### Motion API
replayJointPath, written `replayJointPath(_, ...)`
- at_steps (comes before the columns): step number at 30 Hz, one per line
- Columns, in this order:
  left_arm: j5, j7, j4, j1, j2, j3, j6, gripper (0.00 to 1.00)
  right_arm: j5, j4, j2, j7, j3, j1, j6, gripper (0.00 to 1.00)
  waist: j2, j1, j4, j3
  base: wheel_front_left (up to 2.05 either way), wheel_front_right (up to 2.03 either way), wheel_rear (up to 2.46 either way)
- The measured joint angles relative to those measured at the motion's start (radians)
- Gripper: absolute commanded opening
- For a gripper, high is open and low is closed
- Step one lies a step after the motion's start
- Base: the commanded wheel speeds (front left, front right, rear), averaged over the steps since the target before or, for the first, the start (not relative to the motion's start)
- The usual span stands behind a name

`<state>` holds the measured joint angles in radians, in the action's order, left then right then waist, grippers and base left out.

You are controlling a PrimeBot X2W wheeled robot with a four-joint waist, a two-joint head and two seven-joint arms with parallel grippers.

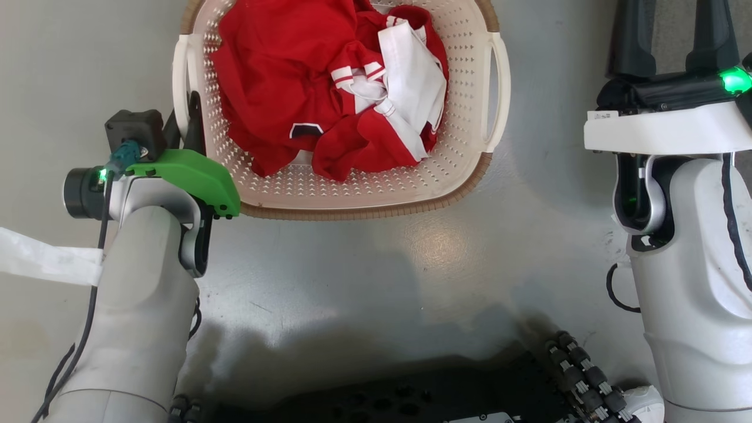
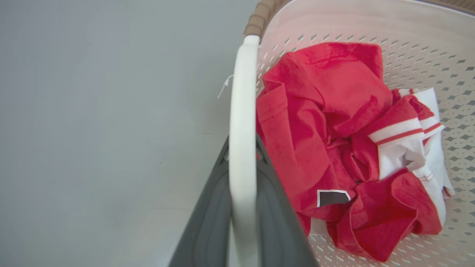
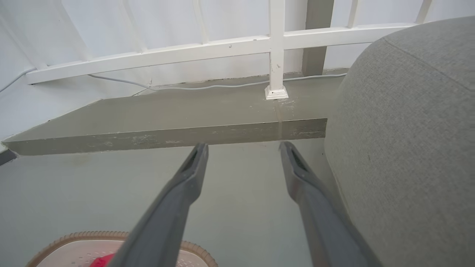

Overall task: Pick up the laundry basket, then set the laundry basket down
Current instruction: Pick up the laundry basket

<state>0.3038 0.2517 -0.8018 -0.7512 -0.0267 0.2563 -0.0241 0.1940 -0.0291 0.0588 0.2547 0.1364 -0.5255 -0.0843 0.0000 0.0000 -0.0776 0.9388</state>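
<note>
The laundry basket sits on the grey floor at the top centre of the head view, cream-white and perforated with a brown rim, holding red and white clothes. My left gripper is at the basket's left loop handle. In the left wrist view the white handle passes in front of the two dark fingers, which are almost shut. My right gripper stands open well to the right of the basket's right handle, holding nothing. The right wrist view shows its spread gripper and the basket's rim low down.
A grey upholstered seat is close on the right gripper's right side. Ahead of it lie a raised grey step, a white railing and a thin cable. The robot's dark base fills the bottom of the head view.
</note>
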Motion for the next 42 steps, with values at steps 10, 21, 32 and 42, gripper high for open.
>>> replayJointPath(10, 0.031, 0.0, -0.002, 0.003, 0.0, 0.014, 0.026, 1.0, 0.0, 0.003, 0.0, 0.0, 0.001, 0.0, -0.007, 1.0, 0.0, 0.0, -0.004, -0.008, 0.0, 0.0, 0.0)
replayJointPath(21, -0.011, 0.0, 0.039, -0.002, 0.001, 0.024, 0.057, 1.0, 0.0, 0.003, 0.0, 0.0, -0.007, 0.0, -0.014, 1.0, 0.0, 0.0, 0.004, -0.015, 0.0, 0.0, 0.0)
replayJointPath(32, -0.075, 0.0, 0.173, -0.019, 0.0, 0.006, 0.061, 1.0, -0.002, 0.019, 0.0, 0.0, -0.032, 0.0, -0.014, 1.0, 0.0, 0.0, 0.011, -0.055, 0.0, 0.0, 0.0)
replayJointPath(42, -0.095, 0.001, 0.32, 0.015, 0.001, -0.021, 0.061, 1.0, -0.01, 0.058, -0.001, 0.0, -0.033, 0.01, -0.013, 1.0, 0.0, 0.0, 0.019, -0.141, 0.0, 0.0, 0.0)
